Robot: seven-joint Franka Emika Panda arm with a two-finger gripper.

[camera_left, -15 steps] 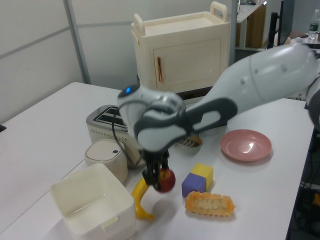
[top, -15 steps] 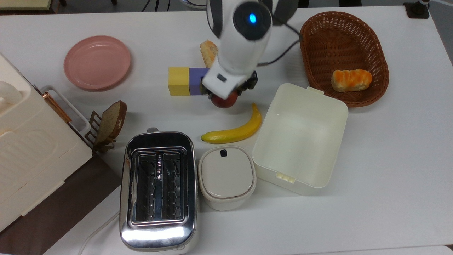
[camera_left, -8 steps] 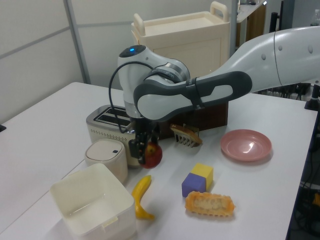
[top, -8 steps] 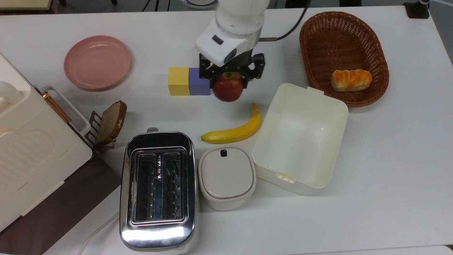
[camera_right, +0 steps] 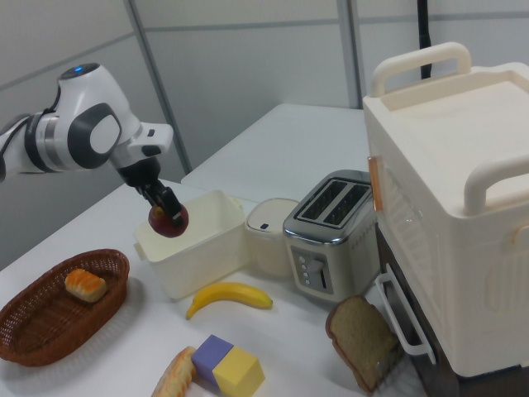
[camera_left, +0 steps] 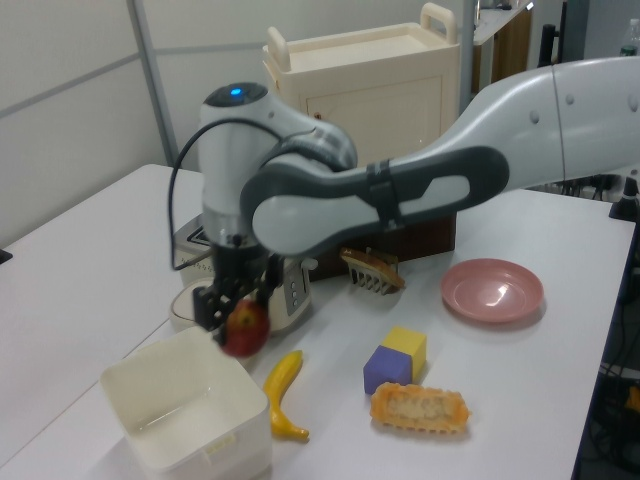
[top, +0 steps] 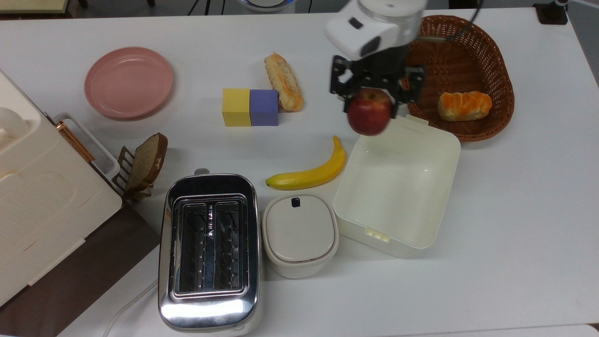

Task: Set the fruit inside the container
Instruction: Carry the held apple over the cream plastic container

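The dark-red fruit (top: 369, 112) hangs in the air with my gripper (top: 372, 100) shut on it. It sits over the far rim of the cream-white tub (top: 441, 154) in the top view. In the left view the fruit (camera_left: 246, 329) hovers above the tub's (camera_left: 150, 440) right corner, held by the gripper (camera_left: 238, 312). From the right view, the fruit (camera_right: 169, 220) hangs at the tub's (camera_right: 211, 248) left edge, under the gripper (camera_right: 167, 210). The tub holds nothing.
A banana (top: 311, 173) lies left of the tub, with a lidded white pot (top: 300, 233) and toaster (top: 208, 251) nearby. A wicker basket (top: 491, 42) with a bun stands behind the tub. Yellow and purple blocks (top: 250, 107), a bread roll (top: 284, 81) and pink plate (top: 128, 81) lie further left.
My gripper has lifted the fruit off the table beside the purple block and carried it rightward in the top view to the tub's far rim. The bread roll is uncovered.
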